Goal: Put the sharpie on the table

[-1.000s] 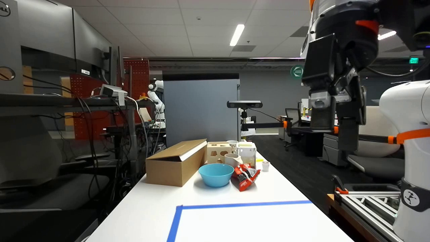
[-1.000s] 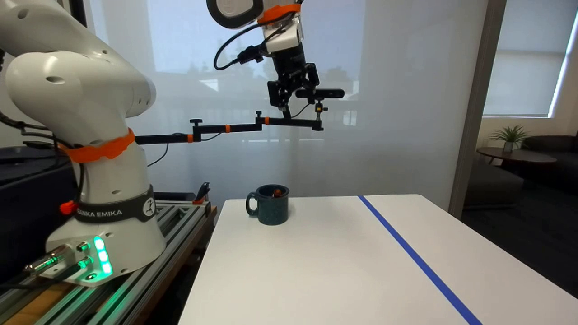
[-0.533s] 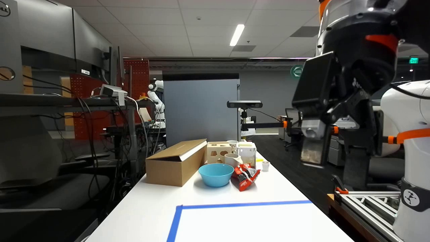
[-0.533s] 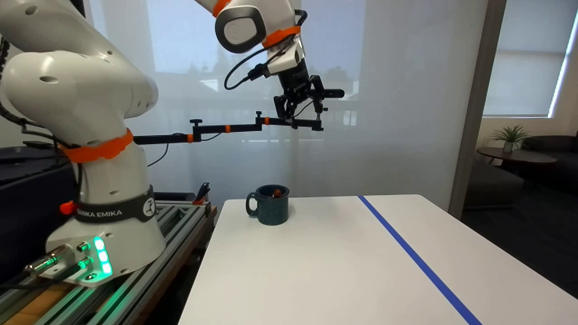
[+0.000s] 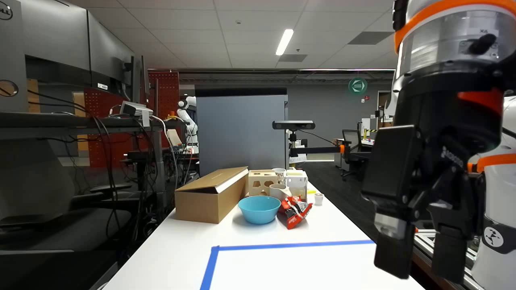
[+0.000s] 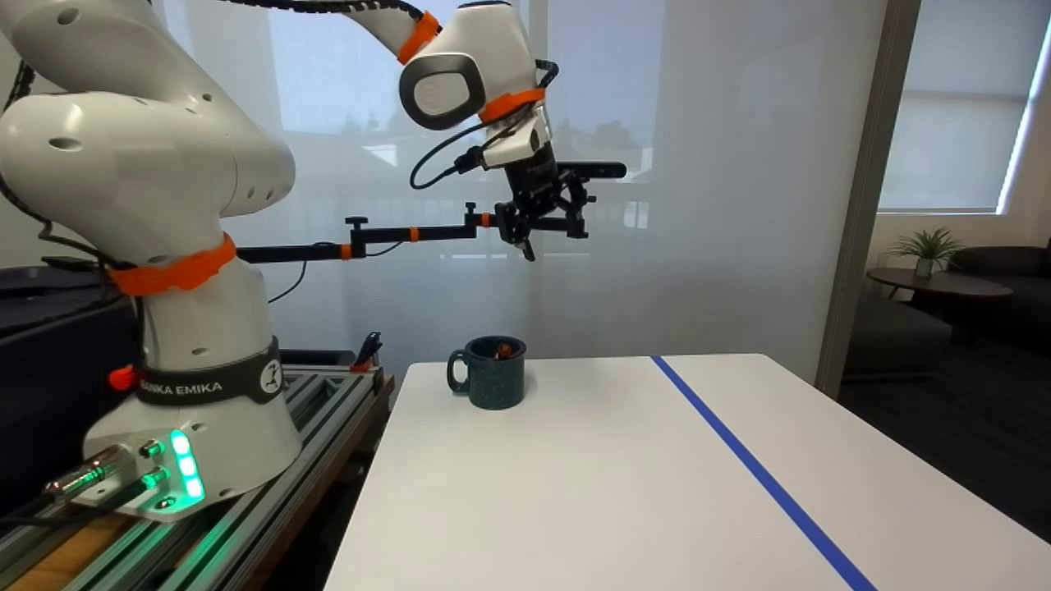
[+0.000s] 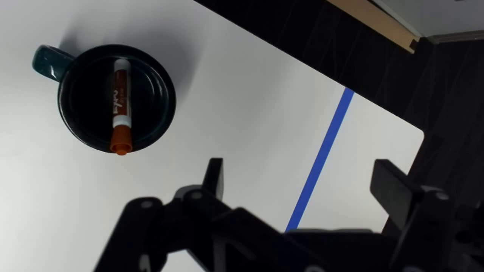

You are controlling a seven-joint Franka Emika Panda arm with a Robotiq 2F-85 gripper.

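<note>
The sharpie, an orange-brown and white marker [image 7: 121, 92], leans inside a dark green mug [image 7: 155, 102] with its orange end at the rim. In an exterior view only a bit of the marker [image 6: 503, 350] shows above the mug [image 6: 497, 384]. The mug stands upright on the white table [image 6: 624, 484], near its edge on the robot base side. The table with blue tape also shows in an exterior view [image 5: 290, 270]. My gripper [image 7: 298, 162] is open and empty, above the table and apart from the mug. It shows in both exterior views [image 5: 421, 270] [image 6: 552, 242].
In an exterior view a cardboard box [image 5: 197, 205], a blue bowl [image 5: 259, 210], a red packet [image 5: 294, 211] and several cups and small boxes stand at the far end of the table. A camera on a black bar [image 6: 419, 233] extends from the robot base.
My gripper has come down toward the table, and its tilt has changed. The mug and the marker have not moved.
</note>
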